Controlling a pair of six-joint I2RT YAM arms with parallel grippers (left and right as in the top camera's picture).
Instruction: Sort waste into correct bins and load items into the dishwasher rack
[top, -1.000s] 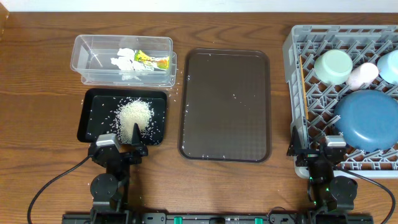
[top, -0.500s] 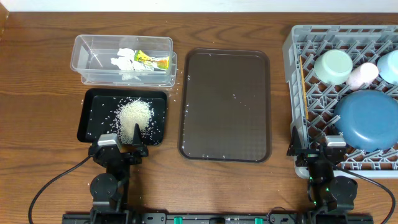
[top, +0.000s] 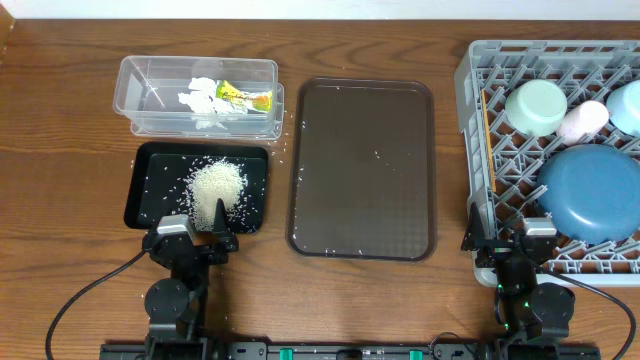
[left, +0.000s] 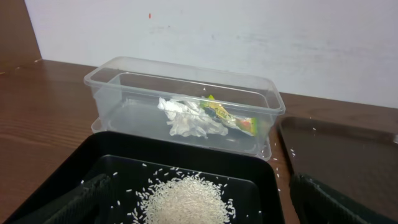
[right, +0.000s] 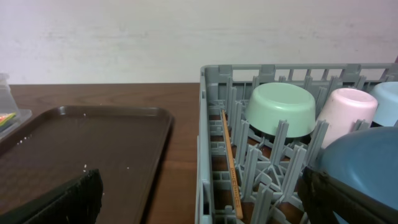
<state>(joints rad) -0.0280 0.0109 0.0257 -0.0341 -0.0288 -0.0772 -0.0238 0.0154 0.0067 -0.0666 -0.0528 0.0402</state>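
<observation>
A clear plastic tub is set at the far left of the wooden counter, and crumpled white tissue pieces and a yellow-orange snack wrapper are seen lying inside it. Just near of the tub, a shallow black tray is placed, and a heap of white rice grains is piled in it, with loose grains scattered around the heap. A few stray grains are also seen on the brown serving tray at the middle of the counter. At the right, the grey dishwasher rack is loaded: the mint-green bowl is turned mouth-down at the far side, the pink cup is set just right of it, and the light-blue bowl is cut off by the right edge. The dark-blue dish is propped nearer, and the wooden chopsticks are laid along the rack's left side. The left hand is held at the near edge of the black tray, fingers apart, with nothing gripped. The right hand is held at the rack's near left corner, fingers wide apart and nothing between them.
</observation>
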